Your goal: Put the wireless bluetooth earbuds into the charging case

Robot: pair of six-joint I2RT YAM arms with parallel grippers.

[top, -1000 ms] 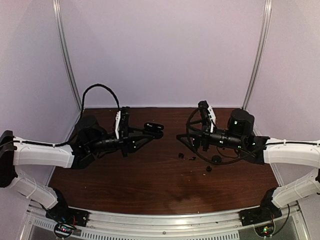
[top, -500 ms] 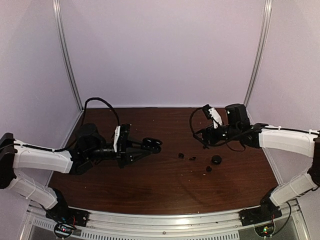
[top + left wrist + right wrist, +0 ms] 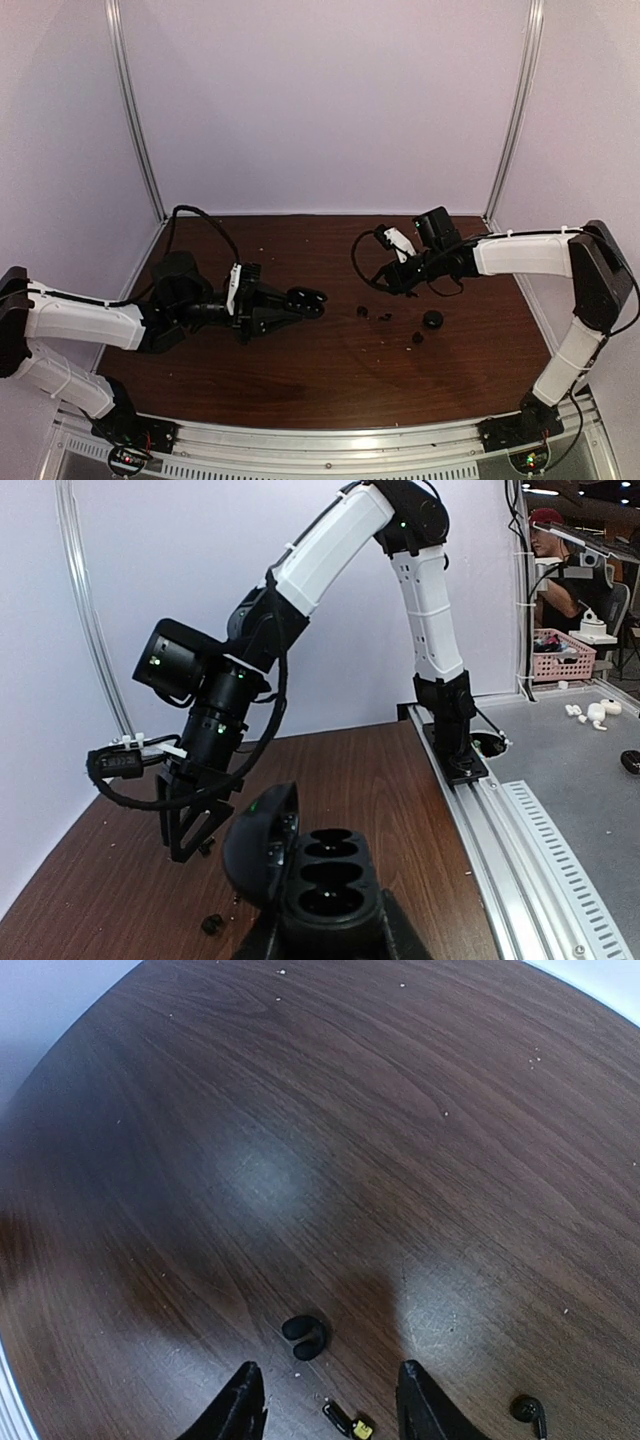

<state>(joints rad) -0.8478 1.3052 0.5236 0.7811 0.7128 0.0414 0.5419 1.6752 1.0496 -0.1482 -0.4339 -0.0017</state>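
My left gripper is shut on the charging case, which it holds above the table's left half. The case's lid stands open and its sockets look empty. Several small black earbuds lie on the wood right of centre: one earbud is nearest the case, another lies farther right. My right gripper hovers just above the C-shaped bud. Its jaws stand apart with nothing between them. A further bud lies near the lower right edge of the right wrist view.
A larger round black piece sits right of the buds. A tiny black bit with a yellow end lies between my right fingers. Pale crumbs dot the brown table. White walls enclose the back and sides, and a metal rail runs along the near edge.
My left gripper has carried the case lower and nearer. The right arm has stretched out, its gripper now tipped down over the buds.
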